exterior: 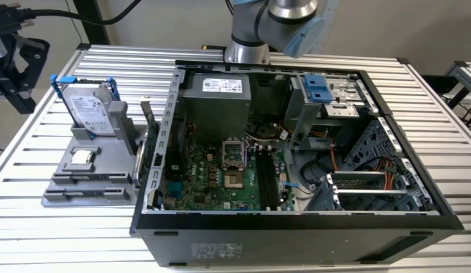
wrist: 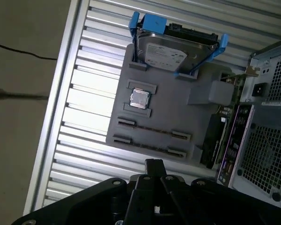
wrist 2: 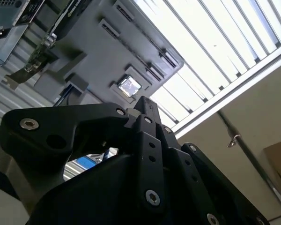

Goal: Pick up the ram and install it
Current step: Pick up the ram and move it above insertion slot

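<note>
You have two rams (exterior: 95, 193) to find. They show as thin dark strips, one in each of the two clip rows (wrist: 152, 130) on the grey fixture (exterior: 106, 170), at the exterior view's left, outside the computer case (exterior: 296, 233). In the first wrist view the same strips lie at the end farthest from the hard drive.

That fixture also carries one hard drive (exterior: 91, 114) standing in a blue caddy, one square processor chip (wrist: 139, 99) lying flat and one green expansion card (exterior: 152, 142) on edge along the side next to the case.

There is one open case on the slatted table (exterior: 69, 239). Inside it are one motherboard (exterior: 213, 176), one grey power supply (exterior: 220, 99) and a group of long black memory slots (exterior: 269, 176) whose number you cannot count from here.

Your single gripper (wrist: 154, 163) hangs above the table at the exterior view's far left, well apart from the rams. In both wrist views its fingers (wrist: 154, 171) are drawn together at the tips, with nothing between them and touching nothing.

White labels sit on the hard drive and the power supply, and another is on the case's near outer wall. Of their print, only the name Seagate on the hard drive can be read.
</note>
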`<state>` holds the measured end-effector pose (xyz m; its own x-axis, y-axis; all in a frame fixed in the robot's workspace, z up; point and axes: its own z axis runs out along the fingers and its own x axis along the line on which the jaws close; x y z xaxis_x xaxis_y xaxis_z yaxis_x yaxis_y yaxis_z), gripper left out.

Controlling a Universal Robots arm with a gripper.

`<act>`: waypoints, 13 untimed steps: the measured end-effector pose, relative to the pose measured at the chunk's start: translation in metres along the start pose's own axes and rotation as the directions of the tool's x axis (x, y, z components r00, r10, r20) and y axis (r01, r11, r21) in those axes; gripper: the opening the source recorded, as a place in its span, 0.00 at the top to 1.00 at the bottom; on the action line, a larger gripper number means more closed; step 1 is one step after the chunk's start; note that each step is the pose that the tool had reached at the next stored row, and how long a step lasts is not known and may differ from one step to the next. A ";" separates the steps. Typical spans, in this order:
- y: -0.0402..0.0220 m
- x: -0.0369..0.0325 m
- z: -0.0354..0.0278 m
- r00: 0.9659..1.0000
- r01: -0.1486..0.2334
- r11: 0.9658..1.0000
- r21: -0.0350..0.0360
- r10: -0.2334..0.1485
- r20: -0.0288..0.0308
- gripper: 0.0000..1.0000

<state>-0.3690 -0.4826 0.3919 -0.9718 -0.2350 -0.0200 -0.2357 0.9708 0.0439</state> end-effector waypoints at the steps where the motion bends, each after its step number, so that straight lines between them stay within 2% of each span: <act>1: 0.0000 0.0000 0.0000 1.000 0.006 1.000 0.000 -0.006 0.000 1.00; 7: 0.0002 -0.0001 -0.0001 0.999 0.041 0.999 0.000 -0.041 -0.002 1.00; 13: 0.0004 -0.0002 -0.0001 0.997 0.077 0.997 -0.001 -0.077 -0.004 1.00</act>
<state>-0.3690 -0.4821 0.3920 -0.9507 -0.3096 -0.0197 -0.3102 0.9497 0.0430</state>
